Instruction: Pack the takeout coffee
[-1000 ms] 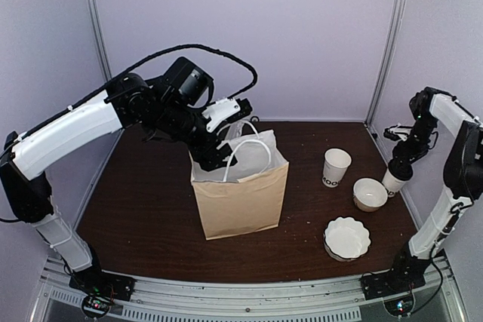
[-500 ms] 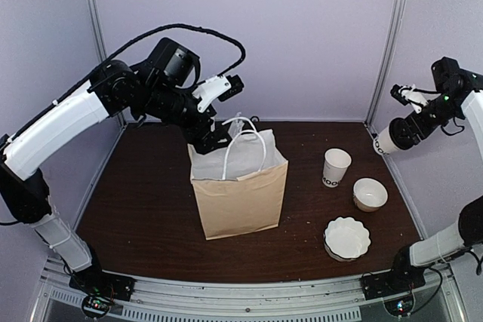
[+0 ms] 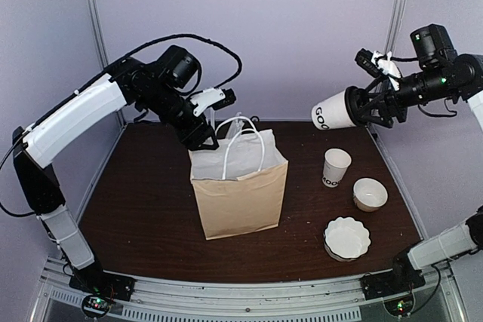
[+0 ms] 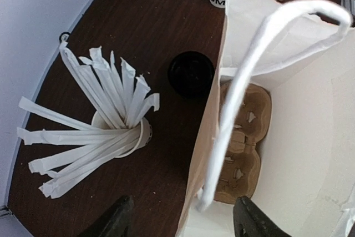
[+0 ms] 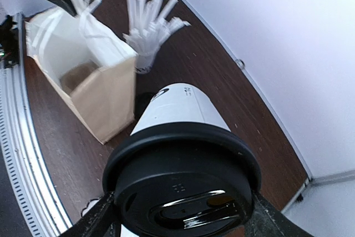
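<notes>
Dark brown tabletop (image 3: 143,216), lilac walls. We see the right claw (image 3: 367,107) clamped on the takeout coffee (image 3: 332,113), which is held sideways in the air, up and right of the paper bag (image 3: 241,201). Left claw (image 3: 202,138) is spread and empty at the bag's back-left rim. A cardboard cup carrier (image 4: 241,145) sits inside the bag.

takeout coffee (image 3: 334,112): white cup body, black lettering near the base, glossy black lid.
paper bag (image 3: 240,201): tan kraft outside, white inside, white handles.
cup carrier (image 4: 241,148) in the bag: brown pulp.
table (image 3: 151,216): dark brown, pale specks.
straws (image 4: 94,120): white paper wrappers.
straw cup (image 4: 143,132): white.
loose lid (image 4: 191,74): black.
second cup (image 3: 336,166): white, black lettering.
bowl (image 3: 370,194) and fluted dish (image 3: 347,237): plain white.
walls (image 3: 302,35): pale lilac.
left arm (image 3: 75,118): white shells, black joints.
</notes>
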`<state>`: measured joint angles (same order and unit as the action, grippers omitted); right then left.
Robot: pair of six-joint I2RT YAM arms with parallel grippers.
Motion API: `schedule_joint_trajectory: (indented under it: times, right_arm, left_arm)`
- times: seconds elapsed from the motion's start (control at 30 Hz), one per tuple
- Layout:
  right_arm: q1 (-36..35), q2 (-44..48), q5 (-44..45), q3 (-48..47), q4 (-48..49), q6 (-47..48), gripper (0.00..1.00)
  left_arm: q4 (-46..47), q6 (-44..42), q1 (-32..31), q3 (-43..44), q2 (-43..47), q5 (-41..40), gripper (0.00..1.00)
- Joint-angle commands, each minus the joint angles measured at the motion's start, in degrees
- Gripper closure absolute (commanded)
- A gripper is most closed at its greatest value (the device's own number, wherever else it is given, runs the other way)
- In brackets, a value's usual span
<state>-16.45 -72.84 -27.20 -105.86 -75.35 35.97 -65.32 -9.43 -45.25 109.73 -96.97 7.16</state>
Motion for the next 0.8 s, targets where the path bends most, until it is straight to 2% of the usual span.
schedule_joint_trajectory:
  times: [0.0,0.17,0.23,0.3,0.33,0.6,0.77]
  right_arm:
    - [-6.8,-3.3,-6.6,-5.5,0.4,-0.9,0.33]
    - [-13.5,-6.0,-9.9,-9.4,-0.5,-0.7,0.33]
    - [-16.8,-6.8,-8.3,-9.4,-0.2,-0.8,0.33]
    - [-19.6,-7.9,-5.5,-9.2,-0.5,-0.7,0.33]
    - [-20.8,-8.5,-4.0,-9.0,-0.7,-0.6,0.33]
    - [-30.4,-11.1,6.2,-7.5,-0.1,1.2,0.33]
    - [-31.9,-12.9,8.5,-10.6,-0.4,1.0,0.33]
  left_arm:
    - [-1.9,-1.5,0.5,2.7,-4.1,2.0,0.41]
    - [-3.0,-1.7,0.5,5.3,-6.0,1.8,0.75]
    - [-3.3,-1.8,0.5,5.5,-6.3,2.2,0.82]
    - [-3.7,-1.5,0.5,6.0,-6.5,2.7,0.97]
    - [-4.0,-1.2,0.5,6.4,-6.6,3.2,1.00]
    - [-4.4,1.5,0.3,6.9,-4.6,7.6,1.00]
    - [-4.5,1.2,-1.7,6.0,-3.1,6.7,1.00]
